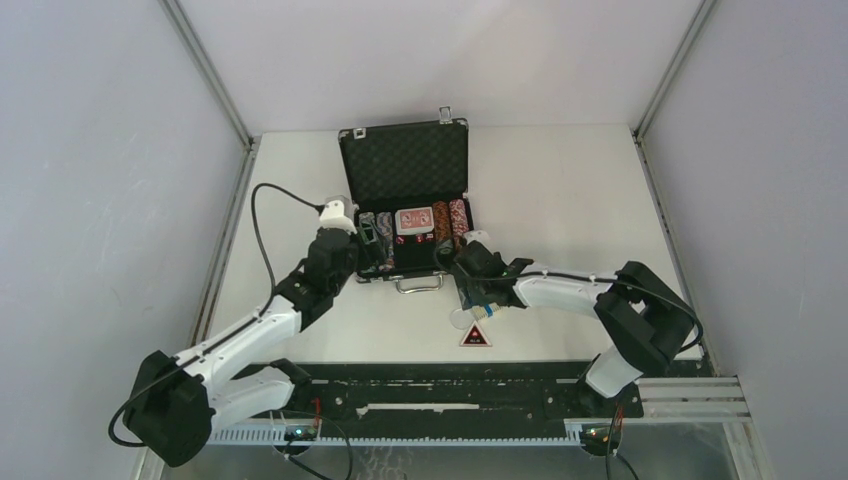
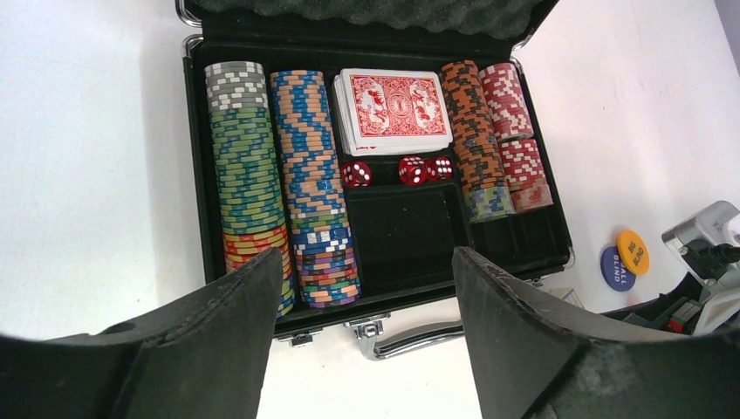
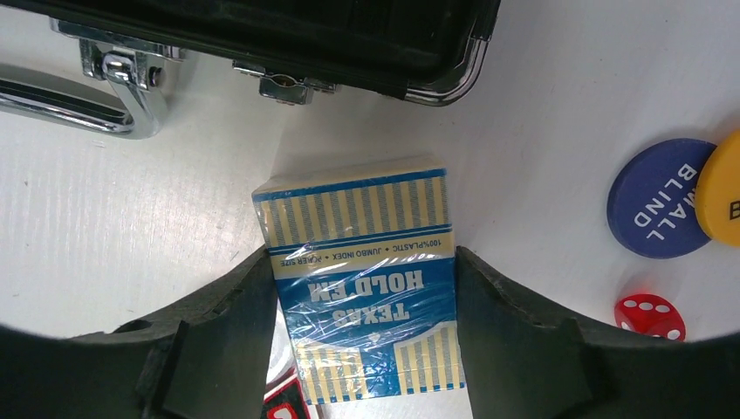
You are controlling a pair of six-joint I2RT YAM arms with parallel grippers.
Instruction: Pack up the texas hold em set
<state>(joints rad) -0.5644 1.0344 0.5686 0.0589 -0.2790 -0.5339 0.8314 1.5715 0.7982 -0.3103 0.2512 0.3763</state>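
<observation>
Texas hold em briefcase sits open mid-desk, both arms at its front edge. Left wrist view: left gripper fingers are spread wide with nothing between, above the chip stacks and red deck. Right wrist view: right gripper fingers pinch the blue deck on the desk, just outside the briefcase.

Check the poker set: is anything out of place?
Yes. A blue deck, a blue token, a yellow token and a red die lie on the table outside the case, whose near middle compartment is empty.
</observation>
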